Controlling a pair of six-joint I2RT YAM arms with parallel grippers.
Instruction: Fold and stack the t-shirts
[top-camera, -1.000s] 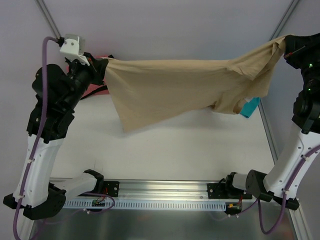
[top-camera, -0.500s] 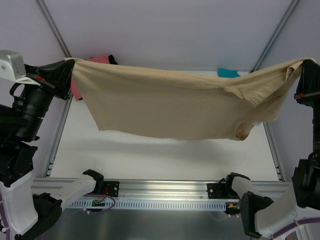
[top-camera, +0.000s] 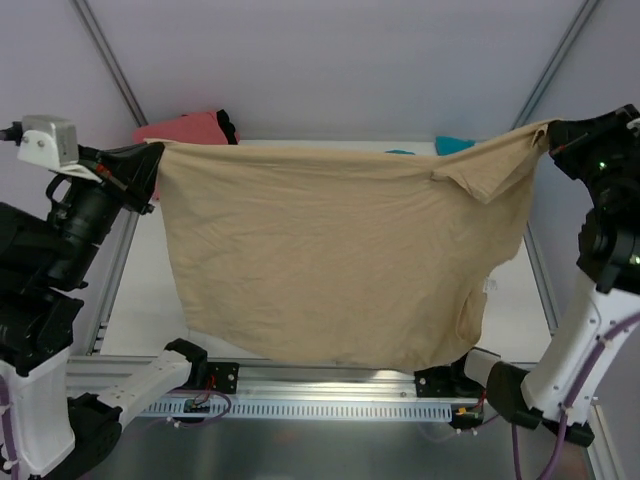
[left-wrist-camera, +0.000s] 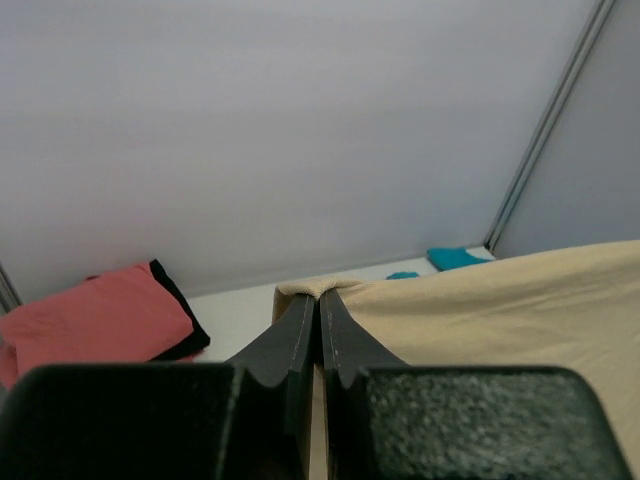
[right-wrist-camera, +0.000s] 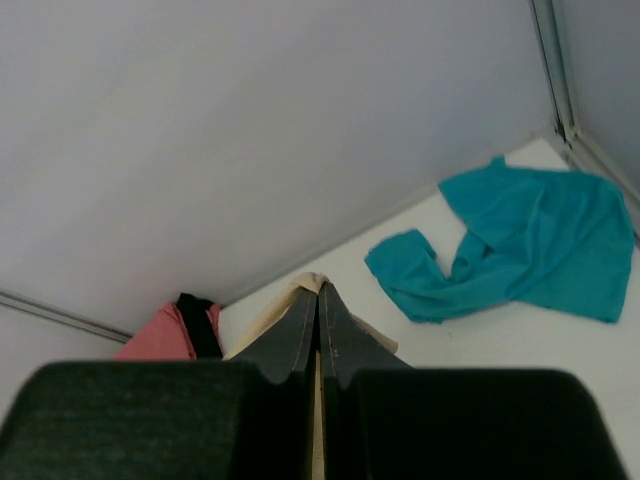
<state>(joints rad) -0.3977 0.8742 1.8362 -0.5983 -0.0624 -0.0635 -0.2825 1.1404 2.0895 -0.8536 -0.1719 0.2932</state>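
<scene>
Tan shirt (top-camera: 340, 250) hangs spread wide above the table (top-camera: 145, 300), held up by its top edge between the two arms. Left gripper (left-wrist-camera: 320, 300) is clamped on one top corner: fingers pressed together, small fold of tan cloth pinched at the tips, clear in the left wrist view. Right gripper (right-wrist-camera: 318, 292) is clamped on the opposite top corner, fingers together with a bit of tan cloth at the tips.

In the top view the left gripper sits raised at the left side of the table and the right gripper raised at the far right. The cloth is stretched between them with a slight sag along the top edge. The shirt drops as one broad sheet. Its bottom edge reaches down over the metal rail (top-camera: 330, 385) at the near edge in that view; cannot tell if it touches the table. One sleeve (top-camera: 480, 175) flops over near the right-hand corner, and the cloth is bunched and wrinkled down the right side.

Coral-pink shirt (top-camera: 185, 128) lies in a flattish pile at the far left corner of the table. Black shirt (top-camera: 228, 125) touches it, showing along its right edge. Teal shirt (right-wrist-camera: 520, 250) lies crumpled at the far right corner, well apart from the pink and black ones. Neither gripper touches these three.
</scene>
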